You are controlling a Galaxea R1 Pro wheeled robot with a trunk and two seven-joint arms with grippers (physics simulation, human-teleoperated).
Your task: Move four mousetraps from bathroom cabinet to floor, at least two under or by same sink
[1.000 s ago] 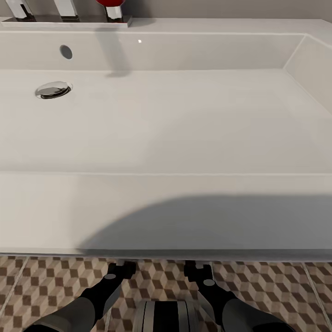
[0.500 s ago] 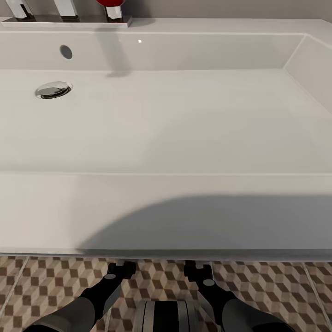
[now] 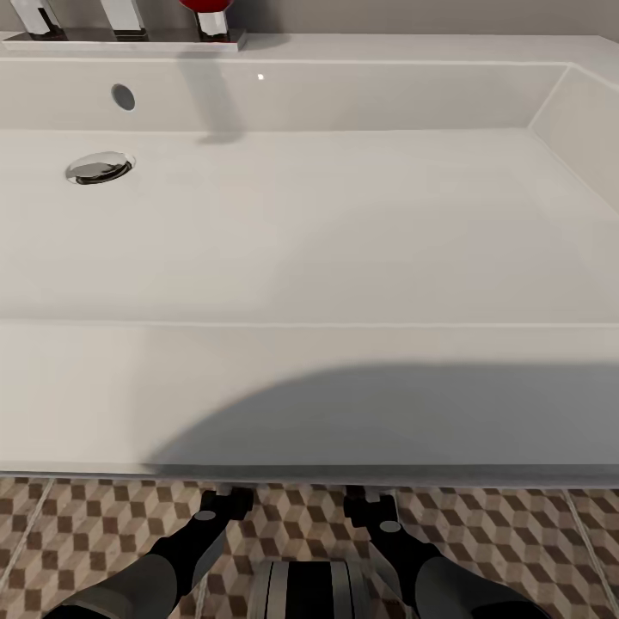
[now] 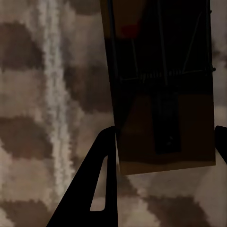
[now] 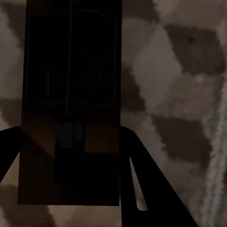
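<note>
In the head view the white sink spreads across almost everything ahead of the arms, its chrome drain far off on the left arm's side and chrome tap fittings with a red object at the back rim. Below the sink's front edge both forearms reach down toward the cube-patterned bathroom floor, the left gripper and right gripper tucked just under that edge.

In the left wrist view a mousetrap sits between the dark fingers, its wire spring and red mark facing the camera, the tiled floor close beyond it; the jaws are clamped on its board.

In the right wrist view a second mousetrap, heavily shadowed, is gripped likewise between the right fingers, with floor tiles behind.
</note>
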